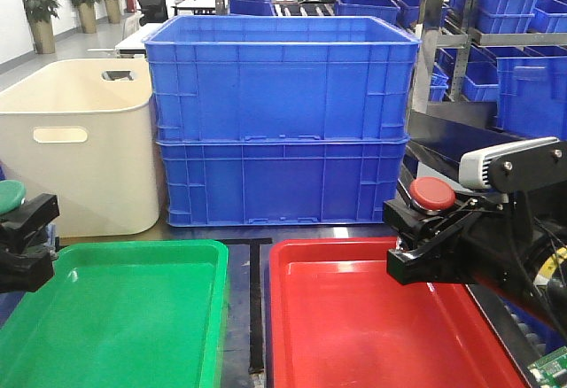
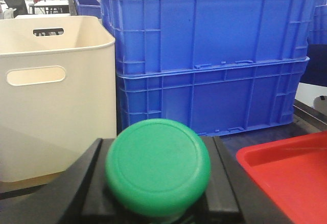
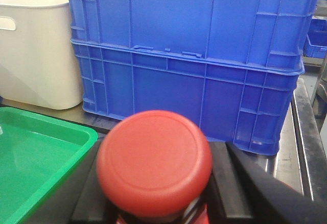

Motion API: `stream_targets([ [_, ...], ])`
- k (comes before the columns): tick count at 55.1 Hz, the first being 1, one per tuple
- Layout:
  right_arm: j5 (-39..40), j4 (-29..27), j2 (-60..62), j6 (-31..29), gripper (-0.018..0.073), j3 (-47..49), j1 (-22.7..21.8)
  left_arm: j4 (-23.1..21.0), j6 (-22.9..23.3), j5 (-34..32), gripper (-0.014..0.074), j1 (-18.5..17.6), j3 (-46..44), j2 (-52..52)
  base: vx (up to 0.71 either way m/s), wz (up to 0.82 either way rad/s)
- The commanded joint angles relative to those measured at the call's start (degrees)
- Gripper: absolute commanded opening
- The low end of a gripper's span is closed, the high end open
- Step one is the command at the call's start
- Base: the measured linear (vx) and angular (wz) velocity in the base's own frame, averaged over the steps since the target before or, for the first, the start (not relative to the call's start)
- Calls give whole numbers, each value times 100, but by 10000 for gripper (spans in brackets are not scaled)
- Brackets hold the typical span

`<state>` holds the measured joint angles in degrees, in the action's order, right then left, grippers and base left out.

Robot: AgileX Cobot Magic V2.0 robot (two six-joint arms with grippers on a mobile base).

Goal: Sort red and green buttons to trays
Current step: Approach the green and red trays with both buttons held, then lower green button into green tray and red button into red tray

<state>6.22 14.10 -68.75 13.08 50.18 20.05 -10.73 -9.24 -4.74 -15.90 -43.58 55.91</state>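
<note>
My left gripper (image 1: 22,228) is shut on the green button (image 1: 11,196) at the left edge, level with the far left rim of the green tray (image 1: 115,317). In the left wrist view the green cap (image 2: 158,166) fills the space between the black fingers (image 2: 76,183). My right gripper (image 1: 425,233) is shut on the red button (image 1: 431,193) and holds it above the far right part of the red tray (image 1: 354,317). In the right wrist view the red cap (image 3: 154,161) sits between the black fingers (image 3: 240,183). Both trays look bare inside.
Two stacked deep blue crates (image 1: 281,122) stand right behind the trays. A cream tub (image 1: 80,140) stands at the back left. Shelves with more blue bins (image 1: 505,16) rise at the back right. A dark gap (image 1: 257,308) runs between the trays.
</note>
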Motion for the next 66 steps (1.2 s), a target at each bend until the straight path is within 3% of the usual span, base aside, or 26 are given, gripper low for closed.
stream_targets([
  [1,527,-21,168,-3,-10,213,-17,-17,14,-527,0,-32,-200,-83,0,0],
  [19,888,-21,2,-3,-10,213,-17,-17,17,-898,0,-32,-200,208,0,0],
  [48,1716,-16,-1919,-3,-9,213,-17,-17,35,-1695,0,-32,-200,2264,0,0],
  [66,1708,-40,-2513,-3,24,213,-17,-17,78,-1859,25,-32,-200,3034,0,0],
])
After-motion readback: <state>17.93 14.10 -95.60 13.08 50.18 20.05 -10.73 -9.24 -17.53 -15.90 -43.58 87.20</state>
